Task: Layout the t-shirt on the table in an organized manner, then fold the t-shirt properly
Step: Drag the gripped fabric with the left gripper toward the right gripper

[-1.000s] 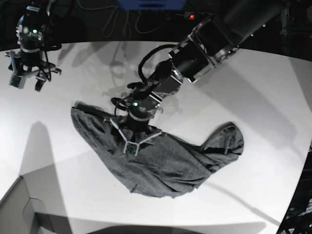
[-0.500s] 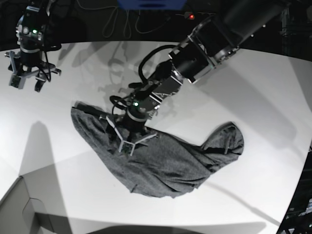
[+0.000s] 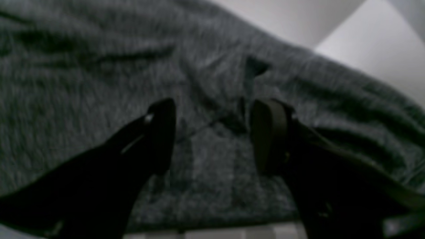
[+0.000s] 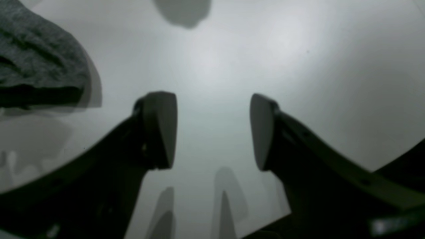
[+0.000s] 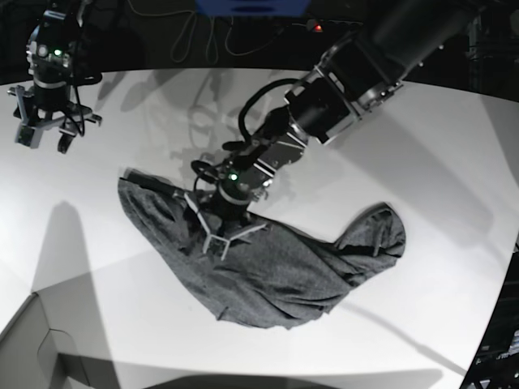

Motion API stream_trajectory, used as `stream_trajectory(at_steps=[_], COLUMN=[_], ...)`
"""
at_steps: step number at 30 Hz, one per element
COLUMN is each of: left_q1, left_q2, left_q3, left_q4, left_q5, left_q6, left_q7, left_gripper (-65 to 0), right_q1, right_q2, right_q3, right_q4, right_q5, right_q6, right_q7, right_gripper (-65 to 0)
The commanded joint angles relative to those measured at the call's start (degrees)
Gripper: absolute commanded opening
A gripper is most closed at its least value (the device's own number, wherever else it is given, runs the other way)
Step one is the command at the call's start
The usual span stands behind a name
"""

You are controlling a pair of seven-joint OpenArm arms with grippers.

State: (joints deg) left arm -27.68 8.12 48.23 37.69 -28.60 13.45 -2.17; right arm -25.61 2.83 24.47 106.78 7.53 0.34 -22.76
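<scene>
backdrop: dark | top edge: blue panel (image 5: 251,6), red light (image 5: 319,27) | cables (image 5: 190,36) hanging | hard shadows

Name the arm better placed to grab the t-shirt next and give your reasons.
Left. The left gripper hangs open right over the t-shirt, fingers astride a wrinkle. The right gripper is open too, but off over bare table.
</scene>
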Motion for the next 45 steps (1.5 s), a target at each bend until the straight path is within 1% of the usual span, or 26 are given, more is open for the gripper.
stream_trajectory(at_steps=[1,2,4,5,7,8,9,10,13,18,21,23,26,30,33,37,41,43,45], left_q1=[-1.81,-1.99,-2.16,-2.16,-2.16,-2.16,-2.25,-2.43,-2.43,0.82,3.9,6.36,12.17,20.34,23.77,23.86,21.57,19.81,17.62], left_q2=[0.88,0.88,0.88,0.88,0.88,0.88,0.88,0.88,0.88,0.88,0.88,0.88,-2.89,-10.8,-16.16,-22.49,-27.24,-29.09,-29.79], left_q3=[-0.1,-0.1,-0.1,-0.1,-0.1,-0.1,-0.1,-0.1,-0.27,-0.18,-0.36,-0.36,-0.36,-0.45,-0.45,0.7,6.41,9.75,12.74], left_q4=[0.86,0.86,0.86,0.86,0.86,0.86,0.86,0.95,2.97,16.33,22.75,27.32,36.37,49.56,57.38,64.07,66.79,68.81,69.87], left_q5=[0.34,0.34,0.34,0.34,0.34,0.34,0.34,0.34,0.34,-1.6,-1.33,-1.16,-1.07,-0.98,-0.98,1.48,2.62,2.62,2.53], left_q6=[-0.22,-0.31,-0.31,-0.31,-0.31,-0.31,-0.31,-0.31,-0.31,0.31,0.31,0.39,0.39,0.66,3.47,3.38,3.38,3.38,3.38], left_q7=[-1.65,-1.65,-1.65,-1.65,-1.65,-1.65,-1.65,-1.65,-1.65,-0.86,2.83,4.33,5.03,6.53,6.61,6.79,6.79,6.79,6.79], left_gripper=[-32.7,-35.3,-43.3,-48.0,-61.2,-65.0,-65.0,-63.4,-64.9,-64.7,-64.7,-64.7,-64.7,-64.7,-64.7,-64.7,-64.7,-64.7,-64.6], right_q1=[-0.02,-0.02,-0.02,-0.02,-0.02,-0.02,-0.02,-0.02,-0.02,-0.02,-0.02,-0.02,0.07,0.07,0.59,0.68,1.83,1.91,2.09], right_q2=[0.47,0.47,0.47,0.47,0.47,0.47,0.47,0.47,0.47,0.47,1.52,1.96,2.14,3.1,3.1,3.19,3.19,3.1,3.1], right_q3=[0.19,0.19,0.19,0.19,0.19,0.19,0.19,0.19,0.19,0.19,0.28,0.45,0.81,1.6,2.83,2.74,2.56,2.48,2.39], right_q4=[1.22,1.22,1.22,1.22,1.22,1.22,1.22,1.22,1.22,1.22,1.31,1.31,1.31,1.13,0.87,1.22,0.95,1.04,0.87], right_q5=[-0.19,-0.19,-0.19,-0.19,-0.19,-0.19,-0.19,-0.19,-0.19,-0.19,-0.19,-0.19,-0.19,-0.19,-0.19,-0.1,-0.1,-0.1,-0.1], right_q6=[0.06,0.06,0.06,0.06,0.06,0.06,0.06,0.06,0.06,0.06,0.06,0.06,0.06,0.06,0.06,0.06,0.06,0.06,0.06], right_q7=[1.45,1.45,1.45,1.45,1.45,1.45,1.45,1.45,1.45,1.45,1.45,1.45,1.45,1.53,1.53,1.53,1.53,1.53,1.53], right_gripper=[-29.2,-29.2,-29.2,-29.2,-29.2,-29.2,-29.2,-29.2,-29.2,-29.2,-29.3,-29.3,-29.3,-29.4,-29.4,-29.4,-29.4,-29.4,-29.4])
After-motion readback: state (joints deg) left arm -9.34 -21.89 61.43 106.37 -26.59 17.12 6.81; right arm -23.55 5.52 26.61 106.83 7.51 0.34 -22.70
